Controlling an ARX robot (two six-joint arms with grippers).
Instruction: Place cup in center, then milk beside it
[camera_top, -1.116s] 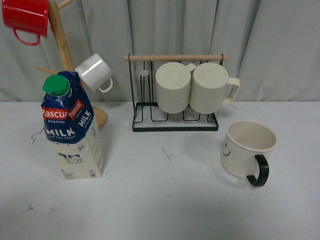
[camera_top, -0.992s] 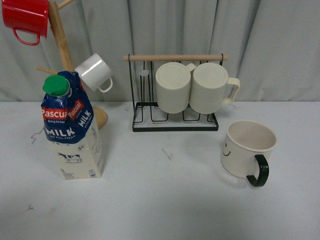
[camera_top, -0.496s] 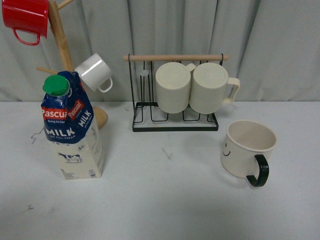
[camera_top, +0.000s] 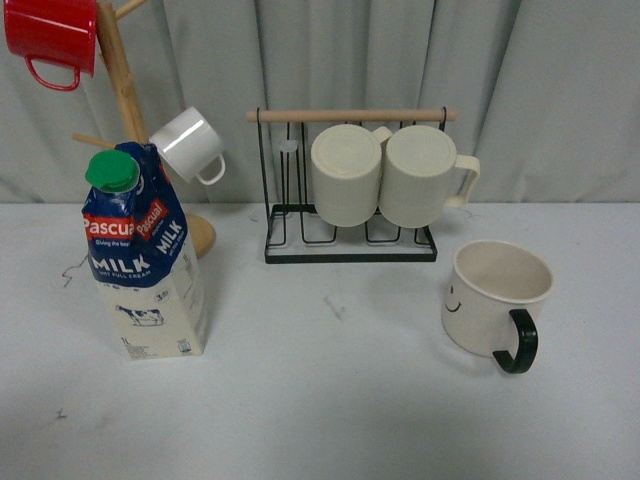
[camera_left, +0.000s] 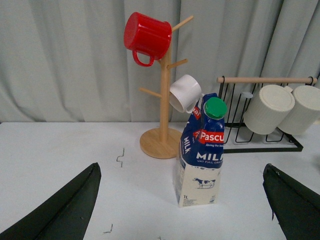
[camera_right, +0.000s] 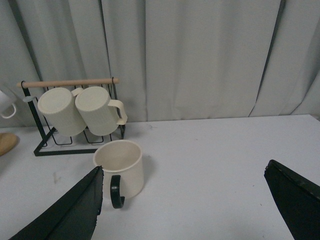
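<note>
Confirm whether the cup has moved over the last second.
No. In the front view the cup sits where it did before, nearer the camera than the right end of the rack, handle facing the same way.

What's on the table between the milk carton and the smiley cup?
Nothing: in the front view the table between the milk carton and the cup is bare. The wire rack stands further back.

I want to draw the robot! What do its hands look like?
The left gripper and right gripper each show two dark, almost black fingers tapering to wedge tips. No cables or markings show; the arms are out of view.
</note>
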